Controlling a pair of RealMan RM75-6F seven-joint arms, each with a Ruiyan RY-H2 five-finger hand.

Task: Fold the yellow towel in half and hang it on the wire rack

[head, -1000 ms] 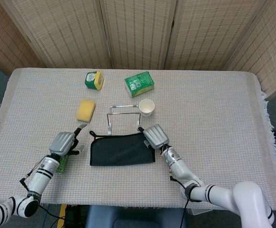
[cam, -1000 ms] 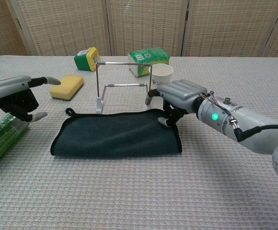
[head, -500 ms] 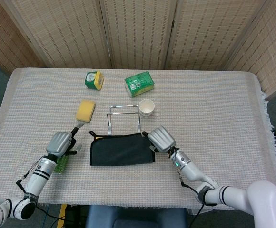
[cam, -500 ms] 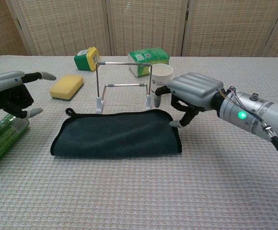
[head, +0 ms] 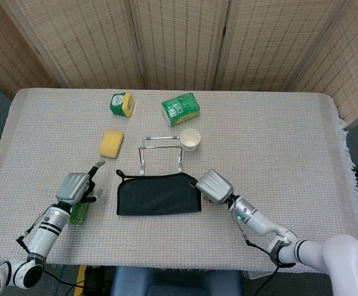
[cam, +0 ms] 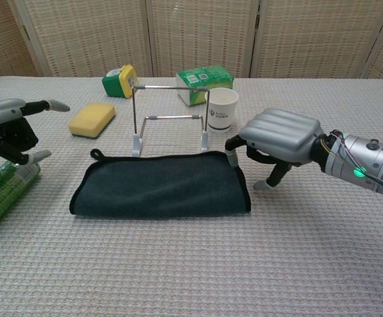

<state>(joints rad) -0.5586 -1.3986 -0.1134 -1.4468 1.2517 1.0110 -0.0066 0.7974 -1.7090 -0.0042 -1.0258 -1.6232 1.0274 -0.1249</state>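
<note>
Towel [cam: 160,186] folded flat before wire rack [cam: 170,117]; both hands empty, fingers apart; left hand [cam: 6,129] partly cropped.

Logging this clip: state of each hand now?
Left hand: open, holding nothing.
Right hand: open, beside the towel, holding nothing.

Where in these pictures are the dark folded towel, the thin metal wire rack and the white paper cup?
dark folded towel [cam: 158,185], chest view, middle of its top face
thin metal wire rack [cam: 172,86], chest view, top bar
white paper cup [cam: 222,109], chest view, side wall
</note>
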